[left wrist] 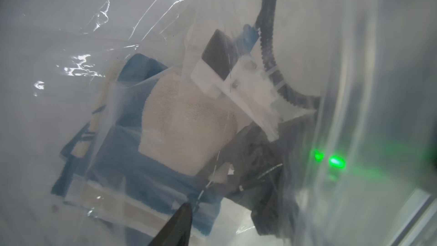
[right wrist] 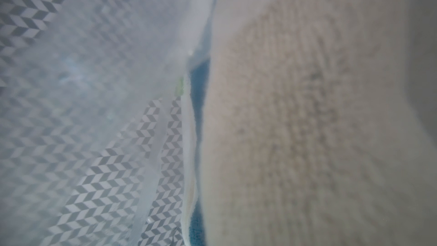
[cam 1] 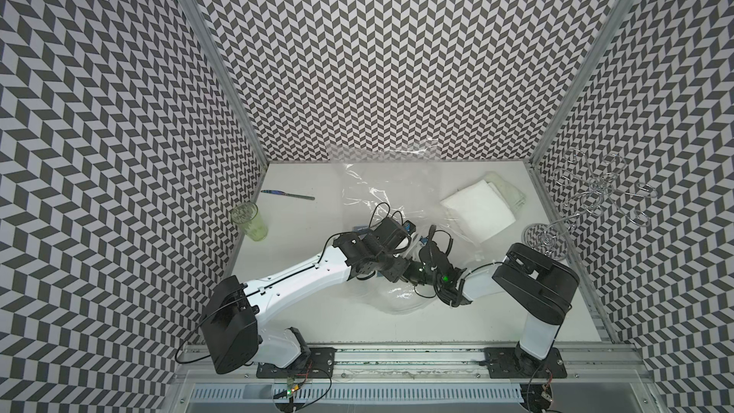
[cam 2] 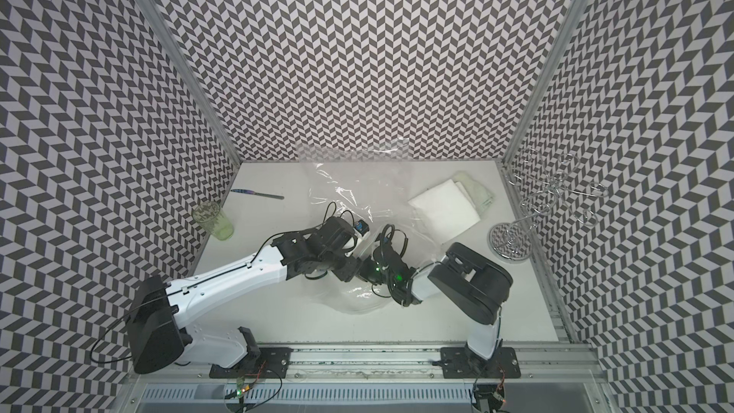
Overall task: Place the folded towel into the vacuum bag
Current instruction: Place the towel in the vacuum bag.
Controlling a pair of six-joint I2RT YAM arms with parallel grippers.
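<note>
**Folded towel held behind bag film**

Item: folded towel, blue and cream, pinched in the closed right end effector. It is seen through the film of the vacuum bag, which spreads over the table beneath and beyond both end effectors.
Left end effector: just beside the right one. One dark fingertip shows; I cannot tell its spread or whether it grips.
White folded cloths: apart, beyond the right end effector.

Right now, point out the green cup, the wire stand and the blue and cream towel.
green cup [cam 1: 250, 222]: in a top view, side wall.
wire stand [cam 1: 545, 241]: in a top view, round base.
blue and cream towel [left wrist: 189, 124]: left wrist view, cream patch, behind plastic.
</note>
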